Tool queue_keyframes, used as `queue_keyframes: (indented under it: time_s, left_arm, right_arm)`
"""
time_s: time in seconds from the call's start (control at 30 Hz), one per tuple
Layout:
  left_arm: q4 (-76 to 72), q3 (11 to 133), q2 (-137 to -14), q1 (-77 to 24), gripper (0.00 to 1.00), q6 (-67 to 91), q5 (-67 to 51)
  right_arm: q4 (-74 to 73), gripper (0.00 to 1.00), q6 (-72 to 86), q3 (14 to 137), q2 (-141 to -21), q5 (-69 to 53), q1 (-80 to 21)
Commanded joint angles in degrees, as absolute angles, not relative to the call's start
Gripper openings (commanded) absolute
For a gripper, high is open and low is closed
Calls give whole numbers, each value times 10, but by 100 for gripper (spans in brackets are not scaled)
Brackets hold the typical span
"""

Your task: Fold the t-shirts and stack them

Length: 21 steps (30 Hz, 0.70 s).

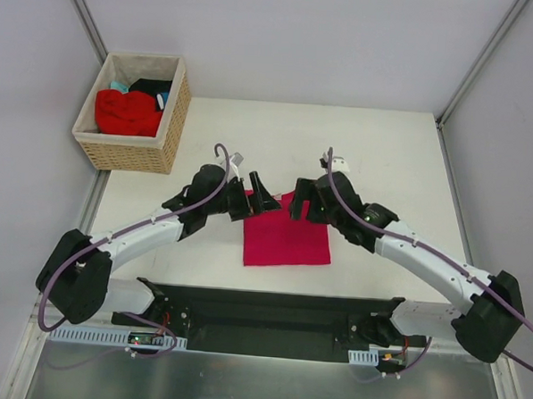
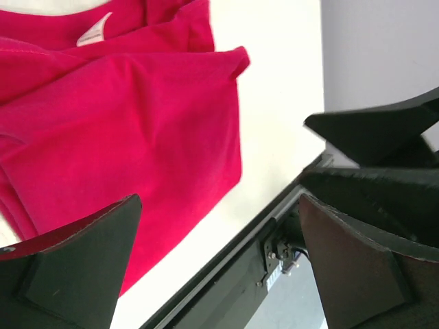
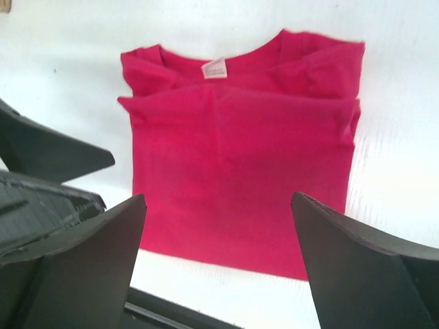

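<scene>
A crimson-pink t-shirt (image 1: pixel 287 236) lies folded into a rectangle on the white table, neck end away from the arm bases. Its small neck label (image 3: pixel 214 68) faces up. My left gripper (image 1: pixel 260 193) hovers over the shirt's far left corner, open, nothing between its fingers. My right gripper (image 1: pixel 300 204) hovers over the far right corner, also open and empty. In the left wrist view the shirt (image 2: pixel 123 137) fills the upper left beyond the open gripper (image 2: pixel 219 205). The right wrist view shows the whole shirt (image 3: pixel 240 164) ahead of the open gripper (image 3: pixel 218 199).
A wicker basket (image 1: pixel 130 154) stands at the far left corner of the table, holding a bright red t-shirt (image 1: pixel 126 112) with black cloth (image 1: pixel 152 86) and a bit of teal (image 1: pixel 120 86) behind it. A black mounting rail (image 1: pixel 269 311) runs along the near edge.
</scene>
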<state>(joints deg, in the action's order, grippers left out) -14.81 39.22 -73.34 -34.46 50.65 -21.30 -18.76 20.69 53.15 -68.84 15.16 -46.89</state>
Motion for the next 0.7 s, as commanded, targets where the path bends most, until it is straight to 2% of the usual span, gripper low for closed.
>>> queue_keyframes:
  time_s: [0.0,0.3,0.67]
  left_arm:
    - [-102,410,-778,-337,99,485,-197]
    - [-167,418,-852,-295,99,497,-222]
    - [-156,451,-855,-277,99,490,-238]
  right_arm:
    - [-193,91,159,559,-750,155,-424]
    - [-134,91,130,582,-861,91,-331]
    - [-156,91,120,629,-875,84,-315]
